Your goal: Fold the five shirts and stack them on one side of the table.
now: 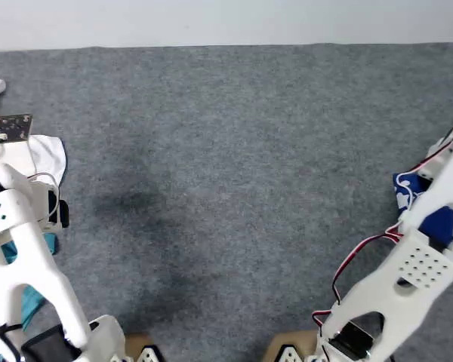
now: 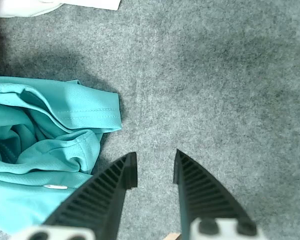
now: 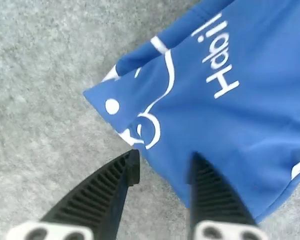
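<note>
Shirts lie at both sides of the grey felt table (image 1: 234, 151), and only the blue one looks folded. We judge the middle is kept for spreading them out one at a time. By our left arm a teal shirt (image 2: 35, 150) lies crumpled, its hemmed sleeve turned over in soft ridges, with a white shirt (image 2: 50, 5) near it. Our left gripper (image 2: 155, 162) hangs over the felt just beside the teal cloth, jaws moderately parted and holding nothing. By our right arm a blue shirt (image 3: 230, 100) with white print lies fairly flat. Our right gripper (image 3: 165, 162) is parted likewise, with one finger over the shirt's edge, probably placed to pinch that hem.
</note>
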`<state>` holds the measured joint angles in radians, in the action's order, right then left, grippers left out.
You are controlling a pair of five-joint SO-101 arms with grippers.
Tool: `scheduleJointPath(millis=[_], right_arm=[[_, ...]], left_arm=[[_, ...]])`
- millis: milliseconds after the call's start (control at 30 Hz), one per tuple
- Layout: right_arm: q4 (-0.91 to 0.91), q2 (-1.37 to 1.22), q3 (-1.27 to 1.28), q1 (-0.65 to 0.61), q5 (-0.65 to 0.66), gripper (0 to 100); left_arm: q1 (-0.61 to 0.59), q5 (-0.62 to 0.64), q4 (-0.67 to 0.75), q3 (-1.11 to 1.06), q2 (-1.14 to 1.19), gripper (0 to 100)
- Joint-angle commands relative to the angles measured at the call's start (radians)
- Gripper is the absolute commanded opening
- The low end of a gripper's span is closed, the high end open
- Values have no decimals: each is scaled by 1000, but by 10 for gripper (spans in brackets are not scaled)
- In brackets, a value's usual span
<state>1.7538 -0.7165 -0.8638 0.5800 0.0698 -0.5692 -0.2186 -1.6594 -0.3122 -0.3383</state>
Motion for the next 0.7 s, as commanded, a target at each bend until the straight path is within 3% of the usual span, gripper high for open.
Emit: scheduleJointPath(millis=[0,233,667], right_arm=[[41,113,91,44,8,9],[36,197,324,108,9,10],[35,116,338,209,51,10]], left_arm=[[2,0,12,10,-29,137],[2,-2,14,10,-26,137],[84,2,35,8,-26,137]])
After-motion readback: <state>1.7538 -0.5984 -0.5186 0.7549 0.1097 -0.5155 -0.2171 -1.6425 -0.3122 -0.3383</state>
